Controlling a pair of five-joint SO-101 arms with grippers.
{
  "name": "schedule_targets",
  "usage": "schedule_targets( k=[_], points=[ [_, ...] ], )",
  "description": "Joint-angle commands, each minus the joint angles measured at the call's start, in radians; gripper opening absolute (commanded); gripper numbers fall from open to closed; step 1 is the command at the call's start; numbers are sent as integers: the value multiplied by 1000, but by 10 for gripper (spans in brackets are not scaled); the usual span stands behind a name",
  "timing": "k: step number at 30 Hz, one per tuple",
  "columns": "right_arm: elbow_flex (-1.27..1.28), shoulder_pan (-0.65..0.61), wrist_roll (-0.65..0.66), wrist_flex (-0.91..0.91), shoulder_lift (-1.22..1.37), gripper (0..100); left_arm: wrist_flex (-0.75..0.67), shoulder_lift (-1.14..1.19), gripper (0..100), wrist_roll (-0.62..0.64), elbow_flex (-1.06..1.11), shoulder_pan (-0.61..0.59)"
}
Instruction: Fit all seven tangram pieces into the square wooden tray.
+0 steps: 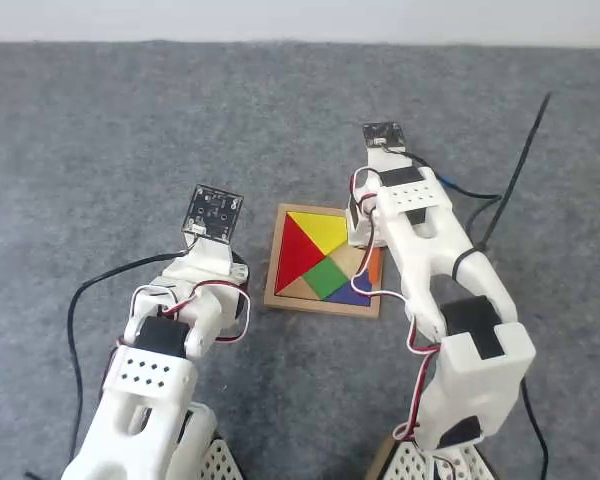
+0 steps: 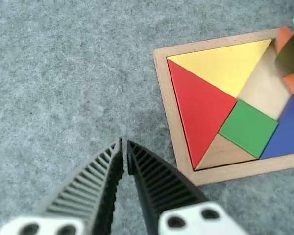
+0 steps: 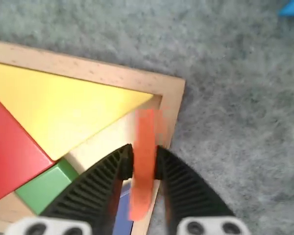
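Square wooden tray lies flat; yellow triangle, red triangle, green square and blue piece seated inside; orange piece on edge at rim.

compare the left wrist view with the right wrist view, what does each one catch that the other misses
Left wrist, not right: the left gripper, fingers shut, over carpet beside the tray. Right wrist, not left: how the right gripper clamps the orange piece, held on edge at the tray's corner, and a blue object on the carpet beyond. Both: the tray, yellow triangle, red triangle, green square and orange piece.
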Motion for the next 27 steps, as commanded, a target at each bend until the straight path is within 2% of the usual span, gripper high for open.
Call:
schedule_targets(
  k=[1,10,20,24,27],
  points=[
    [-46,10,41,-4,-59,151,0,-28,12,8,-65,-6],
    [-44,-68,44,56,-117,151,0,-28,12,8,-62,-6],
    [-51,-39,46,51,-108,151,0,-28,12,8,-62,-6],
    [-61,-21,100,61,-113,150,0,-28,12,8,-62,-6],
    [-95,-48,117,94,-114,102,0,-28,12,8,-62,-6]
  ],
)
